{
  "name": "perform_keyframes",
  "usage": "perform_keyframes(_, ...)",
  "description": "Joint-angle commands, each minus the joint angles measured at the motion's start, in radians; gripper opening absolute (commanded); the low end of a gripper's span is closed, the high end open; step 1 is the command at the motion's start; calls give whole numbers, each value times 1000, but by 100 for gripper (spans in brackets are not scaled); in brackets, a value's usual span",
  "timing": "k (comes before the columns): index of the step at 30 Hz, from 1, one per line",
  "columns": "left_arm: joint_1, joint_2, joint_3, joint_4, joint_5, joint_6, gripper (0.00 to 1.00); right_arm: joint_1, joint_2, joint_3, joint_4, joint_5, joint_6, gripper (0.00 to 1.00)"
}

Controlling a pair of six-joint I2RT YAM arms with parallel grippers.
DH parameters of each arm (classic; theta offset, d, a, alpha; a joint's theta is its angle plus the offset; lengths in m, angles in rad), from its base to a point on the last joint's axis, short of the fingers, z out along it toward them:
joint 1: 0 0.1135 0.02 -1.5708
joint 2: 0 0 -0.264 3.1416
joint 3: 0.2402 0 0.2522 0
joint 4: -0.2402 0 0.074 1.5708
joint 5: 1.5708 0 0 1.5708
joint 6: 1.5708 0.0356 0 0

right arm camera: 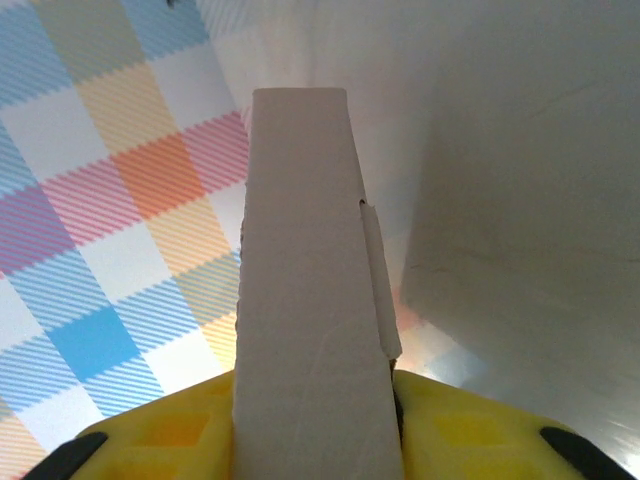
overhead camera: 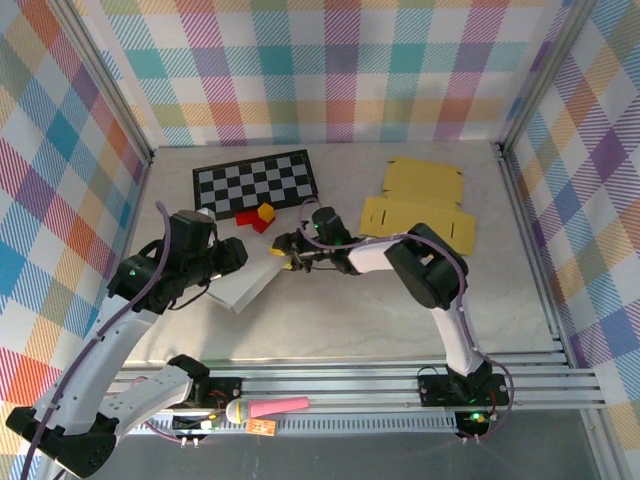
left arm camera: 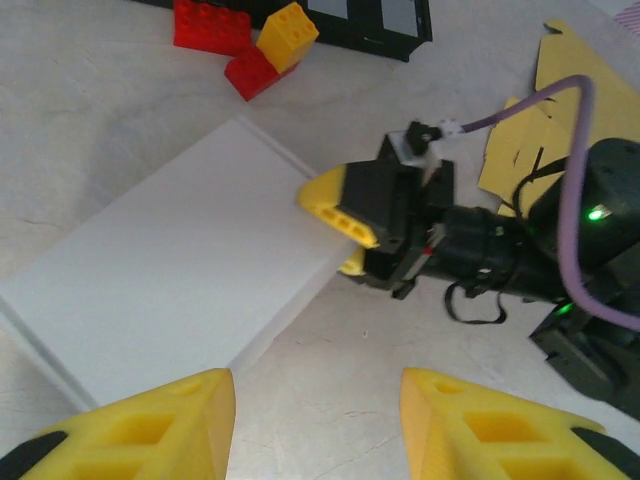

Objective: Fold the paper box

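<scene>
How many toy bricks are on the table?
3: one red brick beside the checkerboard, a second red brick next to it, and a yellow brick resting on that second one. Others could be hidden behind them.

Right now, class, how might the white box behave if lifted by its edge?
The white box looks flat and thin, so it is probably light. Gripped at one edge by the right pincer, it may sag.
</scene>
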Motion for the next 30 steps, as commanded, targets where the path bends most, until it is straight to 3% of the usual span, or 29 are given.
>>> perform_keyframes(1,5,-41,-3,0,-38,22,46,53,45,69,-10,60,-33,37)
perform_keyframes(10,5,-67,-33,18,-22,26,45,104,119,283,-415,139,-180,48)
perform_keyframes(15,5,-60,-44,27,6,20,45,104,108,424,-813,196,-322,61)
perform_keyframes(21,6,-39,-35,37,29,25,45,100,96,571,-1244,332,-481,70)
perform_keyframes(24,6,-21,-29,50,49,28,45,88,47,578,-1335,403,-538,70)
perform_keyframes(30,6,23,-37,137,155,34,44,14,-181,463,-1341,537,-610,69)
